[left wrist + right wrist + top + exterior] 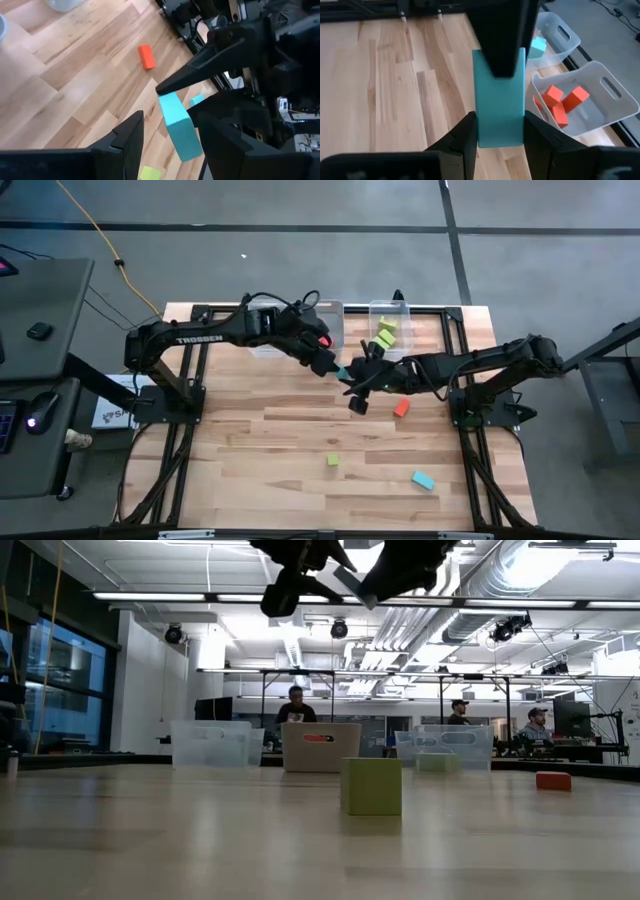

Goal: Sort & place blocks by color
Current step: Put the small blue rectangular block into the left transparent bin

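From above, the two dark arms meet over the middle of the pale wooden table [250,440]. The left end effector [325,365] and the right end effector [358,385] come together around a light blue rectangular block [343,372], held off the table. A red-orange bar [402,407] lies just beside the right arm, a lime green cube [333,459] sits nearer the front, and another light blue block [423,480] lies toward the front right corner. Clear plastic bins stand at the back edge, one holding lime green blocks [386,335].

At table height, the green cube [371,786] stands closest, the red-orange bar [553,780] off to one side, and the bins in a row behind. Both arms hang overhead; people sit at desks beyond.

Through the left wrist camera, its fingers [125,137] stand apart, not touching the blue block [179,125], which the right arm's fingers pinch.

Through the right wrist camera, its fingers [462,137] are clamped on the blue block [500,112]. The left end effector's finger seems to rest against the block's far end, though I can't be sure it touches. A clear bin [610,107] holds red-orange blocks [562,102].
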{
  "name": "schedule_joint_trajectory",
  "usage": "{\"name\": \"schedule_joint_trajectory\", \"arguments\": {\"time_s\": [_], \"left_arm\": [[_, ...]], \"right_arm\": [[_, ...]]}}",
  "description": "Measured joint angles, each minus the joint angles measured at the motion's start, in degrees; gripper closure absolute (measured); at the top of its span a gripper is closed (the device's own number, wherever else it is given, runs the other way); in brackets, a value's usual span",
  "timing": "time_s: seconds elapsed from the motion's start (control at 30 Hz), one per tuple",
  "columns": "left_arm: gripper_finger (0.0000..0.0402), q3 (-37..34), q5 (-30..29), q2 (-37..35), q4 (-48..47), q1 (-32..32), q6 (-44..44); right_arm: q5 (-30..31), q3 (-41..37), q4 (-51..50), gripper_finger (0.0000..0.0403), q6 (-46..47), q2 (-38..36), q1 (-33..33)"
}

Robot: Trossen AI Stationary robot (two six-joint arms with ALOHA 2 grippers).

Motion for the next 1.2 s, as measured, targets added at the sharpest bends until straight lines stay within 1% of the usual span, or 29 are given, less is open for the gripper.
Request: {"name": "schedule_joint_trajectory", "arguments": {"time_s": [0.1, 0.2, 0.33, 0.5, 0.63, 0.73, 0.87, 0.93, 1.1, 1.2], "left_arm": [[0.0240, 0.0, 0.0, 0.0, 0.0, -0.1, 0.0], [0.0253, 0.0, 0.3, 0.0, -0.1, 0.0, 0.0], [0.0284, 0.0, 0.4, 0.0, 0.1, 0.0, 0.0], [0.0326, 0.0, 0.4, 0.0, 0.7, -0.1, 0.7], [0.0353, 0.0, 0.0, 0.0, 1.4, 0.0, 1.3], [0.0363, 0.0, -0.4, 0.0, 1.4, 0.0, 2.3], [0.0366, 0.0, -1.4, 0.0, 1.5, 0.0, 3.5], [0.0367, 0.0, -1.6, 0.0, 1.6, 0.0, 4.0], [0.0370, 0.0, -1.7, 0.0, 2.2, 0.0, 5.3], [0.0370, 0.0, -1.7, 0.0, 2.4, -0.1, 5.6]], "right_arm": [[0.0, 0.0, 1.0, 0.0298, 0.1, 0.0, 0.0], [0.6, 0.0, 1.1, 0.0298, 1.1, 0.0, 0.0], [1.9, 0.0, 1.3, 0.0298, 1.8, 0.0, 0.0], [1.6, 0.0, 1.4, 0.0298, 2.8, 0.0, 0.0], [2.4, 0.0, 1.3, 0.0298, 2.8, 0.0, 0.0], [2.4, 0.0, 1.1, 0.0299, 2.8, 0.0, 0.0], [2.6, 0.0, 1.1, 0.0301, 2.9, 0.0, 0.0], [2.8, 0.0, 1.1, 0.0291, 2.9, 0.0, 0.0], [2.1, 0.0, 1.7, 0.0246, 2.9, 0.0, 0.0], [1.6, 0.0, 2.0, 0.0229, 2.9, 0.0, 0.0]]}}
